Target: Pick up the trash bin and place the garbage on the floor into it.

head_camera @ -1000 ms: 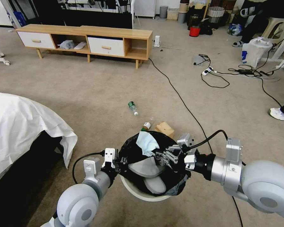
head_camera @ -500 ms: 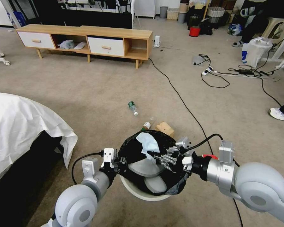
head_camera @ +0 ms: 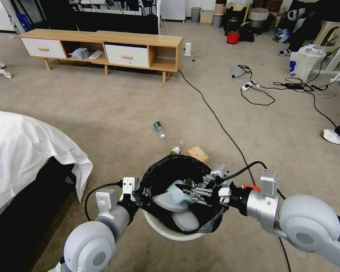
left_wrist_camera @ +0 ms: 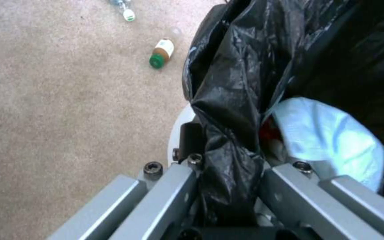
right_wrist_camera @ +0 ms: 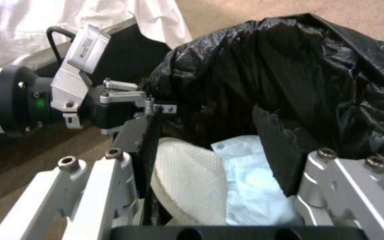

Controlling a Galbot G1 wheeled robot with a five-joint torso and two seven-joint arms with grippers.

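In the head view, the trash bin (head_camera: 176, 231) with its black bag (head_camera: 166, 172) is held in front of the robot, above the floor (head_camera: 113, 113). Beyond the bin, on the carpet, lie a tan box (head_camera: 197, 153), a small green-capped bottle (head_camera: 174, 150) just beside the box, and farther away a clear bottle (head_camera: 159, 129) with a green label. A black cable (head_camera: 215, 117) runs across the floor past the box. A bed with a white sheet (head_camera: 22, 151) is to the left of the bin, and a low wooden cabinet (head_camera: 102, 47) stands far behind it. The left gripper (head_camera: 139, 195) is clenched on the bin's left rim. The right gripper (head_camera: 187, 189) is over the bin's opening with its fingers spread, and the pale blue tissue (head_camera: 175, 187) lies inside the bin at its tips.

In the left wrist view, the left gripper (left_wrist_camera: 227, 186) grasps the bag (left_wrist_camera: 232, 100) and the rim between its fingers. The blue tissue (left_wrist_camera: 330, 133) is inside the bin, and the small bottle (left_wrist_camera: 161, 53) lies on the carpet outside it.

In the right wrist view, the right gripper (right_wrist_camera: 216, 186) is released and partly open. The blue tissue (right_wrist_camera: 254, 186) rests in the bin between the fingers, beside a white textured piece (right_wrist_camera: 187, 183). Across the bin, the left gripper (right_wrist_camera: 150, 106) pinches the bag's edge.
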